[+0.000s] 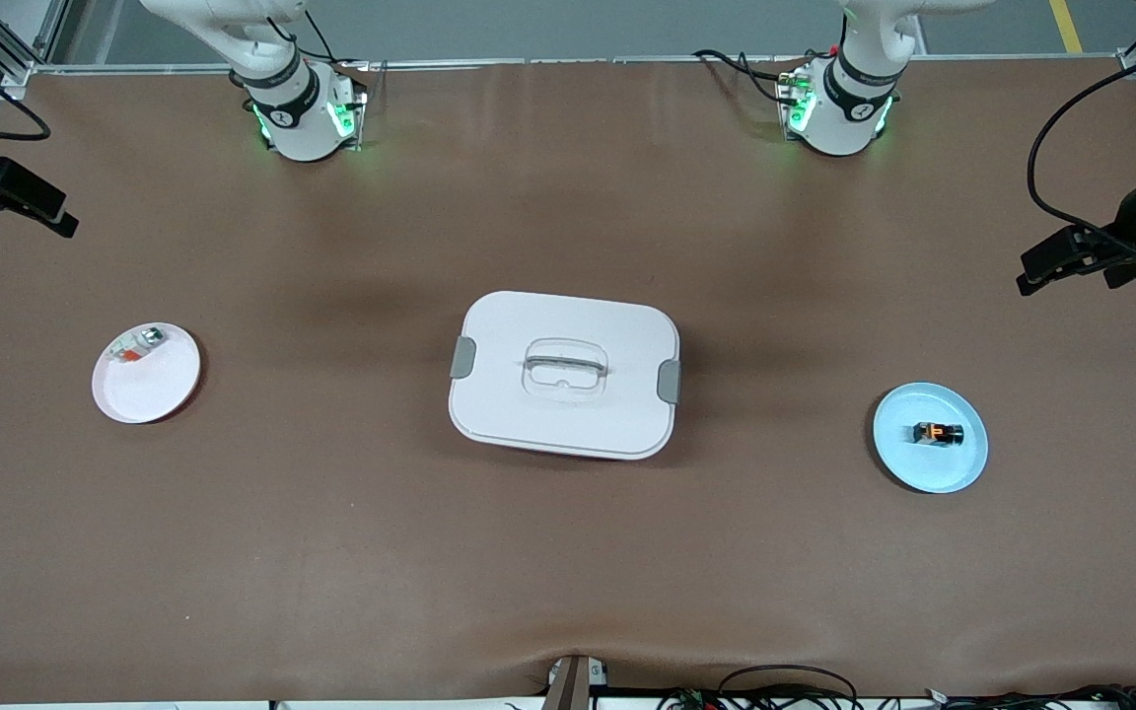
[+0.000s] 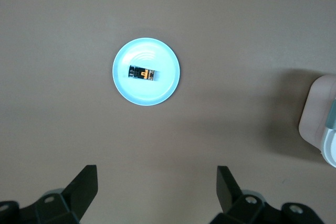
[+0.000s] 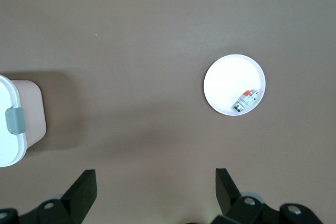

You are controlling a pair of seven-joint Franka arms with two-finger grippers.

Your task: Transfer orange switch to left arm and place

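1. At the middle of the bench (image 1: 568, 572) sits the box (image 1: 565, 375), white, with grey side latches and a recessed handle in its lid. No brand, label or writing can be read on it or on anything else here.
2. The left gripper (image 2: 157, 192) hangs above the bench's end on the left arm's side, fingers (image 2: 84, 190) spread as wide as they go, holding nothing and touching nothing.
3. The right gripper (image 3: 155, 192) hangs above the bench's end on the right arm's side, fingers (image 3: 84, 192) likewise spread wide, empty and touching nothing.
4. A black battery with orange markings (image 1: 938, 433) lies on its side near the centre of a light blue plate (image 1: 958, 473), toward the left arm's end of the bench, well apart from the box and a little nearer the front camera than the box's middle.
5. A white plate (image 1: 149, 390) lies toward the right arm's end, well apart from the box. The orange switch, a small white-grey part (image 1: 137, 347) with an orange-red bit, rests on it, close to the rim nearest the robot bases.
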